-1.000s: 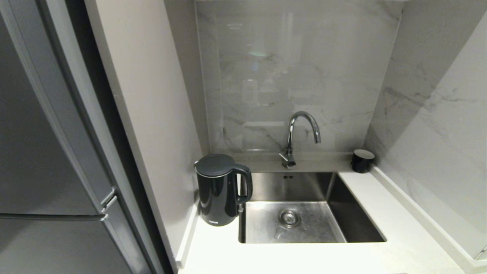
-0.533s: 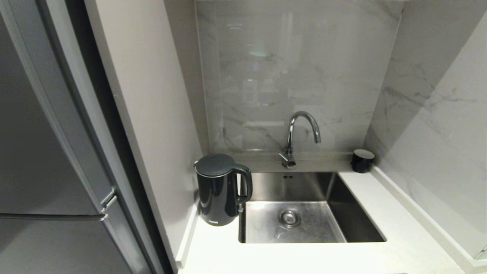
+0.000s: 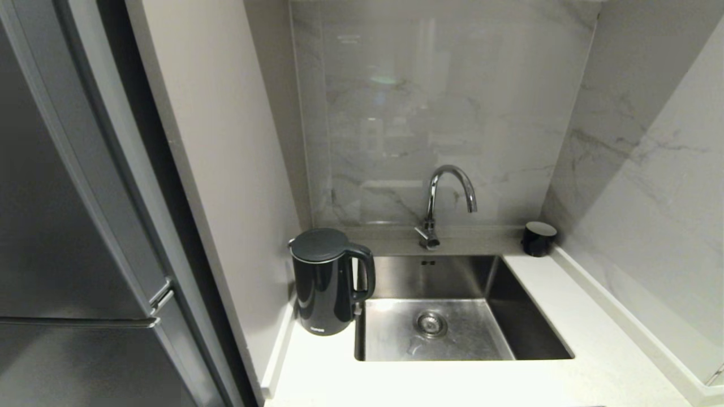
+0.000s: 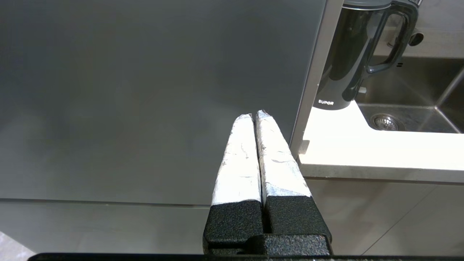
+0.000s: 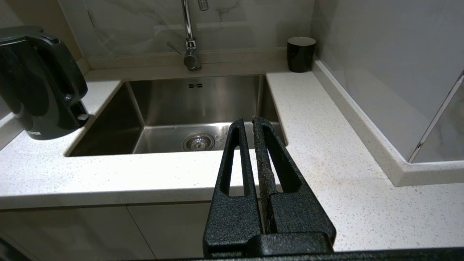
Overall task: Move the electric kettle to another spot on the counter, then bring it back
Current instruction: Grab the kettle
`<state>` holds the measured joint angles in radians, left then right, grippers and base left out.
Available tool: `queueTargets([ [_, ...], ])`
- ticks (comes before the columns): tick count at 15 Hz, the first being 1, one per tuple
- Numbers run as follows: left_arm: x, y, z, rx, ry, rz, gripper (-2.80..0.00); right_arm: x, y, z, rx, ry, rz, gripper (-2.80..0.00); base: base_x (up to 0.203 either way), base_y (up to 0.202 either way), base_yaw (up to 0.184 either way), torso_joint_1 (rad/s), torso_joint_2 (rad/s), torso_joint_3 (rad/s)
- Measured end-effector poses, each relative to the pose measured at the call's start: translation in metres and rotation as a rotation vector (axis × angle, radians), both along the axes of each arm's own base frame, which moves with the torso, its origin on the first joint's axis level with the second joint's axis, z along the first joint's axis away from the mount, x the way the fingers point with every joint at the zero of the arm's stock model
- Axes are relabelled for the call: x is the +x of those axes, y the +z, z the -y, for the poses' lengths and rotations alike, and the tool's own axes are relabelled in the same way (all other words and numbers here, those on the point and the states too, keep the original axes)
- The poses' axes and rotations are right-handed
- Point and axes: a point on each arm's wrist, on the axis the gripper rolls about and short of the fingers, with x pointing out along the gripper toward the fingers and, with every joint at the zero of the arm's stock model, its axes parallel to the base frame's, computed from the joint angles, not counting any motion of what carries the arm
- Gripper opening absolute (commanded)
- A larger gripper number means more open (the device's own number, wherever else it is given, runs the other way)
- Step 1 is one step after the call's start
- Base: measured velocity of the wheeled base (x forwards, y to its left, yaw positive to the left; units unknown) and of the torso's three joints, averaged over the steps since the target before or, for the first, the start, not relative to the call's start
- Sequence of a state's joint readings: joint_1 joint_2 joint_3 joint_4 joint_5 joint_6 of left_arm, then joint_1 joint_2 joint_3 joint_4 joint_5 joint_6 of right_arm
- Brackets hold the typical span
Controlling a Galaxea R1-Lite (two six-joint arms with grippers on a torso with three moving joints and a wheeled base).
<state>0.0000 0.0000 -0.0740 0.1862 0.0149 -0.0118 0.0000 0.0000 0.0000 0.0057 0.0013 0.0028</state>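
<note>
- Left tool point(image 4: 253, 115): clenched, empty, held low before the grey fridge door point(image 4: 145, 90), short of the surface point(image 4: 362, 152).
- Right tool point(image 5: 250, 121): clenched, empty, facing the sink point(image 5: 195, 98); likely parked.
- Electric kettle point(image 3: 325, 282): upright on the surface's left corner beside the sink, handle toward the basin, presumably for grasping.
- Head view omitted both tools; left wrist view alone showed the "SUPOR" lettering legibly.

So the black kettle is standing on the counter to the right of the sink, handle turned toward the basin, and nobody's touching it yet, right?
Not quite: the kettle stands on the counter to the left of the sink, not the right. The head view shows this. The rest holds: its handle is turned toward the basin and nothing is touching it.
</note>
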Motion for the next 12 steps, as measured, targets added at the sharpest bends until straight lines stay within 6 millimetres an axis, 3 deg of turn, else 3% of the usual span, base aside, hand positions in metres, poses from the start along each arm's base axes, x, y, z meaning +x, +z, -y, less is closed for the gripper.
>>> queueTargets([
  [4, -0.0001, 0.0002, -0.0001, 0.001, -0.002, 0.000, -2.80, 0.0000, 0.0000, 0.0000, 0.000, 0.000, 0.000, -2.80, -0.001, 0.001, -0.022, 0.000, 0.00, 0.002],
  [12, -0.0001, 0.0002, 0.0000, 0.001, -0.002, 0.000, -2.80, 0.0000, 0.0000, 0.0000, 0.000, 0.000, 0.000, -2.80, 0.003, 0.008, -0.173, 0.001, 0.01, 0.005],
])
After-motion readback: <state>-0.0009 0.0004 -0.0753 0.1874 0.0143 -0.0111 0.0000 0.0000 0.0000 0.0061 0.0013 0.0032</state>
